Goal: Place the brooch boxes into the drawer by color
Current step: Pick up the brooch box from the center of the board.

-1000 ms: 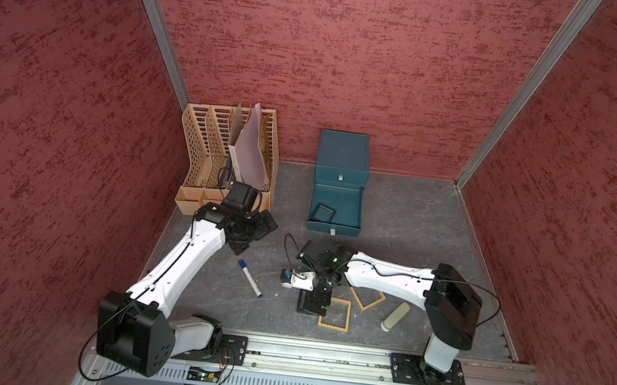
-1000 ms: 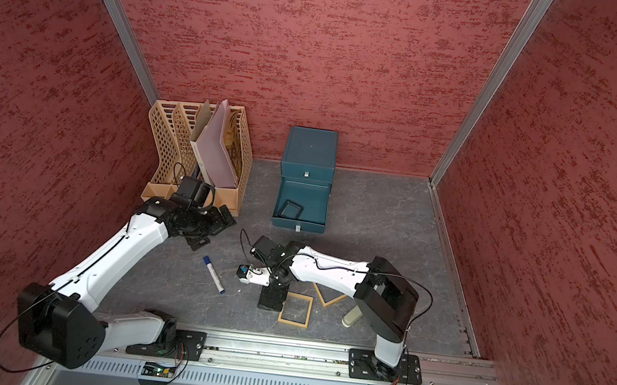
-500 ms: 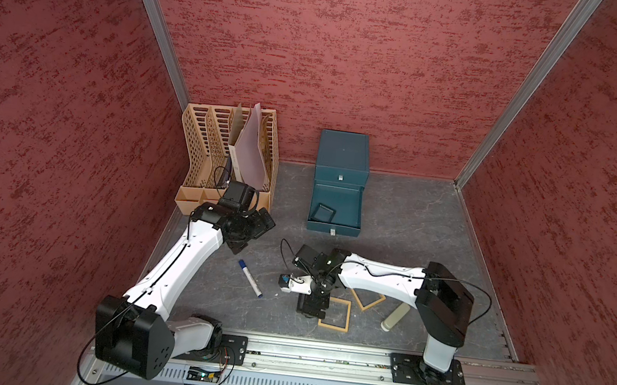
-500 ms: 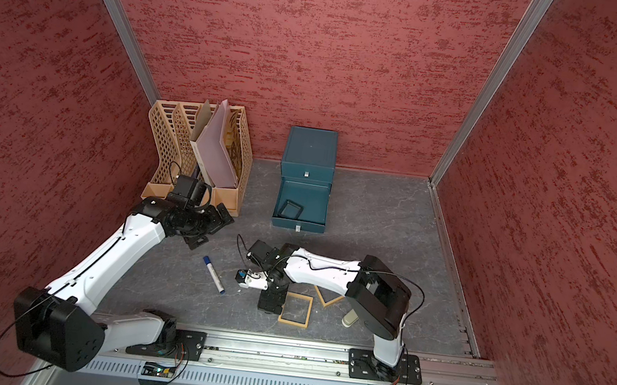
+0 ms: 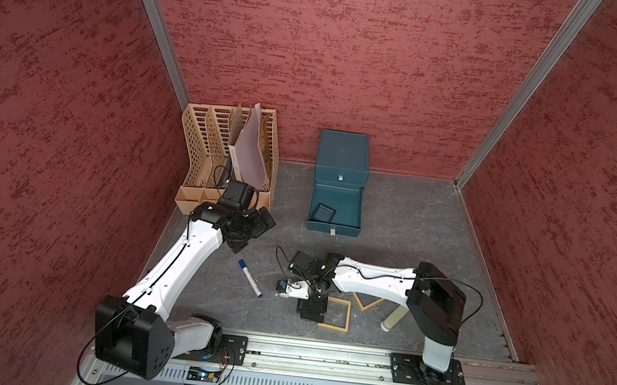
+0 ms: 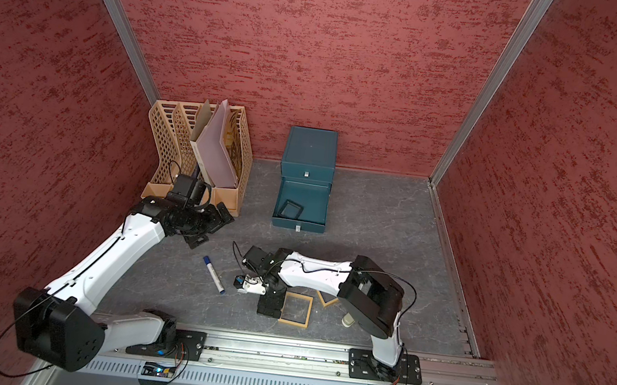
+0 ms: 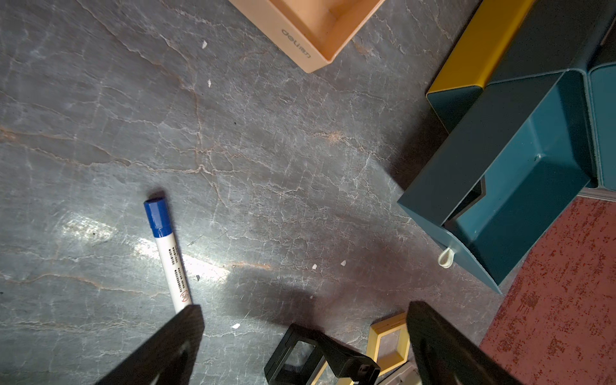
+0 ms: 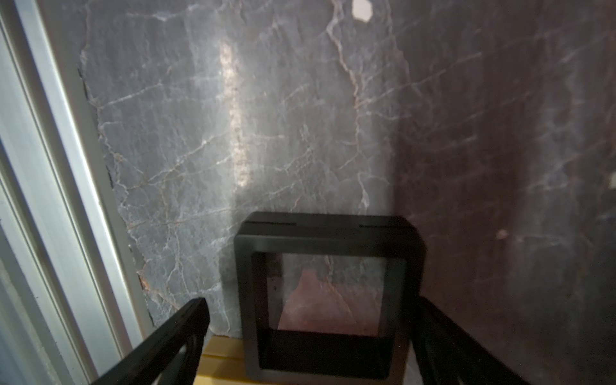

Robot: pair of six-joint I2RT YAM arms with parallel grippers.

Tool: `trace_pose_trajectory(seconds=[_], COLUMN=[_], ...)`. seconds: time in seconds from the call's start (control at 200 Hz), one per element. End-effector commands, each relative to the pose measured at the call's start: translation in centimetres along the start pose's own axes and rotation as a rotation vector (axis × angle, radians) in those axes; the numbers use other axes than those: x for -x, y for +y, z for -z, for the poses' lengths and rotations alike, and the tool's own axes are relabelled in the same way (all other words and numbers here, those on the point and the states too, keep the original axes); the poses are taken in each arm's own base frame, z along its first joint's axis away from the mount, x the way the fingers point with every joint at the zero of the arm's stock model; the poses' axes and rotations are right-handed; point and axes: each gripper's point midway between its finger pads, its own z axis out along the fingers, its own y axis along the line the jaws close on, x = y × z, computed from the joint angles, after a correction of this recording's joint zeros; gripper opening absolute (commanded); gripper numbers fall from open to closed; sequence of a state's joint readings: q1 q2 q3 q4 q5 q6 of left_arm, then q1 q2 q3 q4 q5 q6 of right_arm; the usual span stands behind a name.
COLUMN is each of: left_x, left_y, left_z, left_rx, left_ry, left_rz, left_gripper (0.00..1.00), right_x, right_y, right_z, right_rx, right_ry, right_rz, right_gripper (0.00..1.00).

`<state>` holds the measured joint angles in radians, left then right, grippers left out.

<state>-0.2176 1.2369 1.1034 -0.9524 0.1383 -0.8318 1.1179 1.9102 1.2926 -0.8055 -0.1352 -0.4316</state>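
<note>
The chest [image 5: 343,154] stands at the back, the rack [image 5: 205,151] left of it. A box [image 5: 323,213] lies in its pulled-out drawer [image 5: 349,205]. In front lie a marker [image 5: 250,273], more boxes [image 5: 332,326] and, rightmost, a cylinder [image 5: 392,319].

This is a robot test booth in a lab. Red textured panels [image 5: 353,49] joined by bare aluminium posts [image 5: 156,25] box in a small marble-look floor [image 5: 413,220]. The left arm [image 5: 178,262] and the right arm [image 5: 371,282], both white and black, are bolted to a metal rail [image 5: 301,356] with loose cables. The props are office ones. A marker [image 7: 168,253] lies just ahead of the left gripper [image 7: 305,308], whose jaws are spread. A file rack [image 5: 202,151] and a teal chest of drawers [image 5: 342,154] stand farther beyond them.
</note>
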Motion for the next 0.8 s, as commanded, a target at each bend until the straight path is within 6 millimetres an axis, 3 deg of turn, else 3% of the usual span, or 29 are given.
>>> trace_pose_trajectory(seconds=[0.0, 0.366, 0.666, 0.796], left_x=[0.4, 0.5, 0.6, 0.6], left_y=[-0.5, -0.7, -0.9, -0.9], left_z=[0.5, 0.8, 0.8, 0.8], left_rx=[-0.017, -0.022, -0.026, -0.027], left_ry=[-0.010, -0.012, -0.015, -0.015], left_rz=[-0.011, -0.011, -0.011, -0.011], left_gripper=[1.00, 1.00, 1.00, 1.00], right_x=[0.8, 0.8, 0.5, 0.9], right_y=[-0.4, -0.6, -1.2, -1.4], right_z=[0.3, 0.0, -0.6, -0.3], right_rx=[-0.032, -0.052, -0.102, -0.113], right_ry=[-0.005, 0.010, 0.034, 0.016], right_rz=[-0.008, -0.020, -0.027, -0.040], right_gripper=[0.99, 0.84, 0.84, 0.79])
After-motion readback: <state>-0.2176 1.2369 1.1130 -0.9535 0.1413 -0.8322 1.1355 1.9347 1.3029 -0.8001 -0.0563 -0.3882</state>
